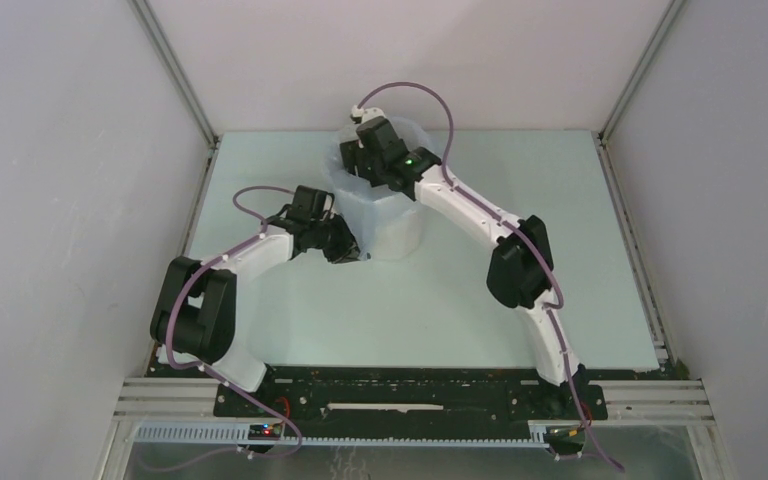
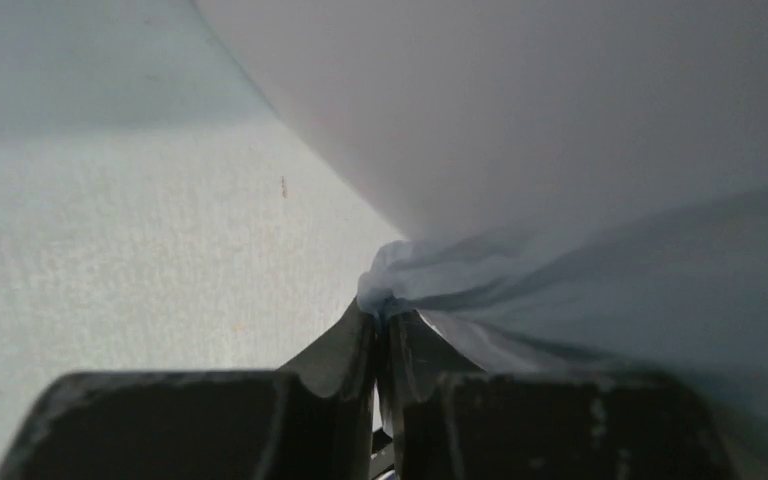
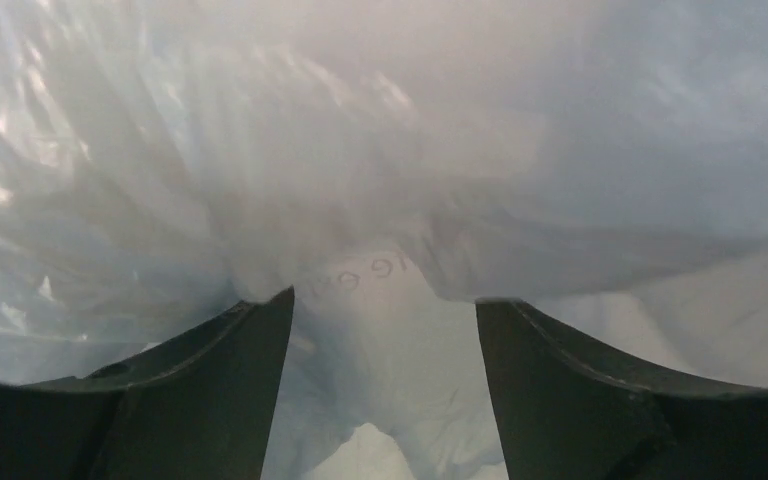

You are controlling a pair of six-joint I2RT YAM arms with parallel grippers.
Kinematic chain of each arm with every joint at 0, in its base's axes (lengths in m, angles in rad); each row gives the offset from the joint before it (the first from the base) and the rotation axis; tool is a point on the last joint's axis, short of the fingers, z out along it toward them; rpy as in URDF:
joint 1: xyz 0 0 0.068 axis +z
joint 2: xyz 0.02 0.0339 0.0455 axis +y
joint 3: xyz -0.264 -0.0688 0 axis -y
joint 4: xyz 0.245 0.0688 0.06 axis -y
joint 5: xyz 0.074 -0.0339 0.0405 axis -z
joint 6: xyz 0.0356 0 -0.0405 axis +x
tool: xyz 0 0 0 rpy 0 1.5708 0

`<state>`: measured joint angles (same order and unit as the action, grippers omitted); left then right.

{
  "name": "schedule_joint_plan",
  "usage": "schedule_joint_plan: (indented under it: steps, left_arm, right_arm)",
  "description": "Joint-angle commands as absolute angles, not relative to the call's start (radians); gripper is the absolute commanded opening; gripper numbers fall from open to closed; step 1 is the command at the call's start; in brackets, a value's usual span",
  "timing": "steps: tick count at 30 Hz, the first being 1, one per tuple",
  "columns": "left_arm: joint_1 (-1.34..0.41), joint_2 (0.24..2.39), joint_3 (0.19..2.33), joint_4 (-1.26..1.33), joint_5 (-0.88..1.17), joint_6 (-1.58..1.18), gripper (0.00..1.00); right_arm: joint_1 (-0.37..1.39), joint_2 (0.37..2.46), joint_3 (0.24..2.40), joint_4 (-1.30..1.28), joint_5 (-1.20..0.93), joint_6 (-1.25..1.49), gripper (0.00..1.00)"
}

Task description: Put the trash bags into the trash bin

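Observation:
The trash bin (image 1: 400,228) stands at the table's middle back, tall, white and translucent. The trash bag (image 1: 345,205), pale blue-grey film, hangs over its rim and down its left side. My left gripper (image 1: 358,256) sits low at the bin's near left side. In the left wrist view that left gripper (image 2: 384,312) is shut on a bunched fold of the bag (image 2: 480,280), beside the white bin wall (image 2: 520,100). My right gripper (image 1: 362,163) reaches down into the bin's mouth. In the right wrist view the right gripper (image 3: 385,305) is open, with wrinkled bag film (image 3: 360,180) bearing faint lettering in front of it.
The pale green table (image 1: 491,320) is boxed in by white walls on the left, back and right. The arms' bases and a black mounting rail (image 1: 410,395) run along the near edge.

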<state>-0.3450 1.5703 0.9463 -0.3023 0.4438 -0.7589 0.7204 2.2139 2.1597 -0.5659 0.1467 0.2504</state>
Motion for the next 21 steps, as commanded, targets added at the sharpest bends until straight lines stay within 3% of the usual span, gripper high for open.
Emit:
schedule_joint_plan:
  steps: [1, 12, 21]
  left_arm:
    - [-0.350, 1.558, 0.954, -0.298, 0.439, -0.742, 0.12]
    - [-0.349, 1.544, 0.934, -0.292, 0.419, -0.736, 0.12]
    - [-0.346, 1.525, 0.922, -0.315, 0.413, -0.703, 0.12]
  right_arm:
    - [0.736, 2.212, 2.243, -0.547, 0.191, 0.239, 0.79]
    - [0.706, 1.902, 1.963, -0.628, 0.116, 0.134, 0.82]
    - [0.728, 1.855, 1.721, -0.560, 0.151, 0.286, 0.79]
